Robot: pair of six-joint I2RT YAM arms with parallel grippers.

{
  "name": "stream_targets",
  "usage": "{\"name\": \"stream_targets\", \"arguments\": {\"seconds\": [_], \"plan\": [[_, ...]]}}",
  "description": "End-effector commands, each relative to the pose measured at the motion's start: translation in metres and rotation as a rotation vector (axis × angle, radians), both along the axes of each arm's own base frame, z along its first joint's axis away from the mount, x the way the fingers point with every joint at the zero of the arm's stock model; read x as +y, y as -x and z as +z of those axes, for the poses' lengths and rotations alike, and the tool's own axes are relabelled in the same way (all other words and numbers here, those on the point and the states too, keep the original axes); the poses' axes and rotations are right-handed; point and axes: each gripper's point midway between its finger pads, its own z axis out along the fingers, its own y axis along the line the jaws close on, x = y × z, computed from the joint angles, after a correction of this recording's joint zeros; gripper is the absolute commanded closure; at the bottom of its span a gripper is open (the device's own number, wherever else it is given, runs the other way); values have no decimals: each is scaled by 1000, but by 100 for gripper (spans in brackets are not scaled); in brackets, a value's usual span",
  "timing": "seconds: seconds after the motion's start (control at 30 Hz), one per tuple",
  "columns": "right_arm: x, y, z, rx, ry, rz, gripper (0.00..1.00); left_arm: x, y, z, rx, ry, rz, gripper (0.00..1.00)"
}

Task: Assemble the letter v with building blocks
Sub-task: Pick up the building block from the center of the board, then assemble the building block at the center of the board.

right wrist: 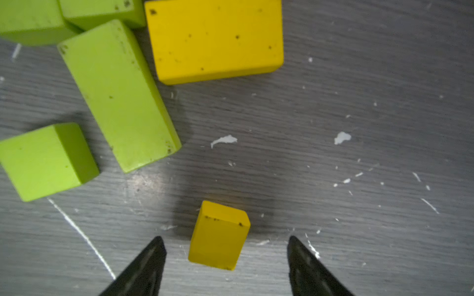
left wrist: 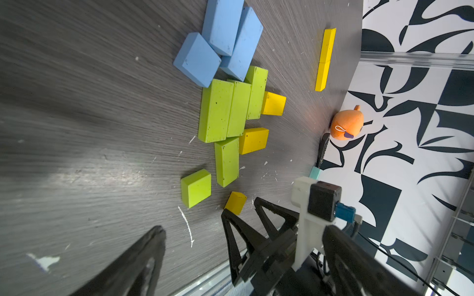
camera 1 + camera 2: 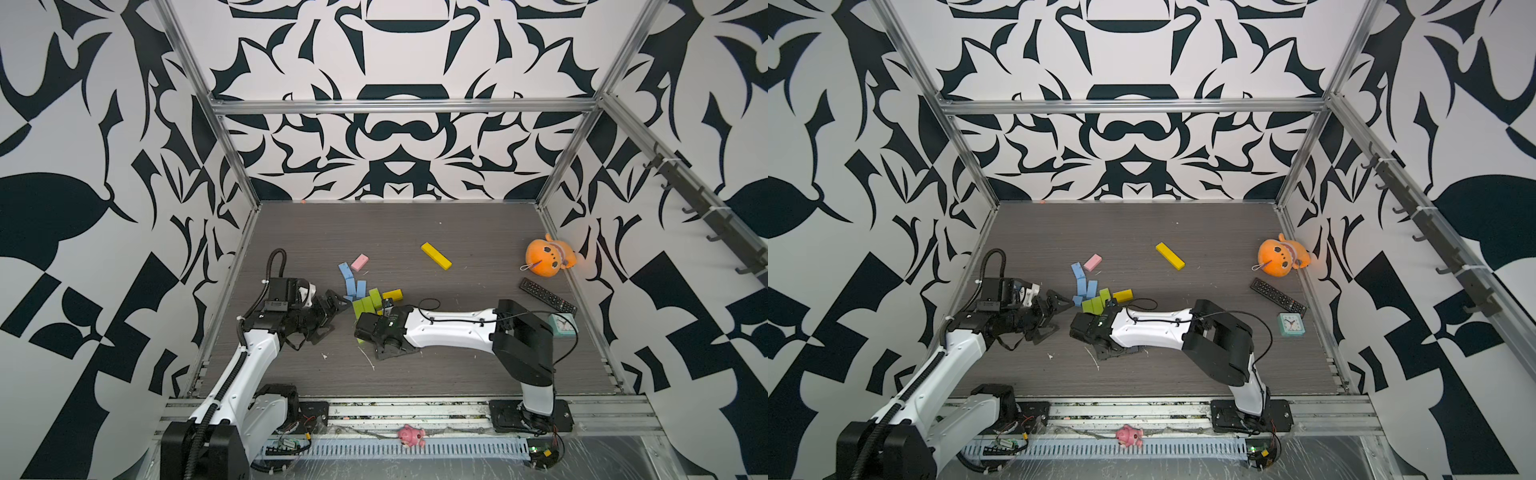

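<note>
Straddling the small matte yellow rectangular building block [image 1: 219, 234], the right gripper [image 1: 226, 243] has its black jaws apart, with a strip of bare surface showing on each side of the block, so nothing is gripped. The block rests on the dark grey wood-grain tabletop [image 1: 359, 115], near a long lime green brick [image 1: 118, 94] and a wider yellow brick [image 1: 215, 41]. The left gripper [image 3: 337, 302], spread wide and empty, sits just beside the light blue bricks [image 3: 351, 286].

A small block [image 1: 219, 235] lies within the right gripper [image 1: 227, 247], near the cluster [image 1: 118, 94].
</note>
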Motion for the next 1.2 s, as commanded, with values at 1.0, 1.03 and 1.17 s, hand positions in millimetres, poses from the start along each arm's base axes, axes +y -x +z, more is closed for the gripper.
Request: {"name": "stream_targets", "arguments": {"seconds": [1.0,1.03,1.17], "plan": [[-170,-165,52,1,16,280,73,-90,-21,32,-164,10,-235,1],[-169,-170,52,-9,9,313,73,-94,-21,30,-155,14,-240,1],[-174,-190,43,-45,42,406,72,-105,-26,25,-142,15,-256,1]]}}
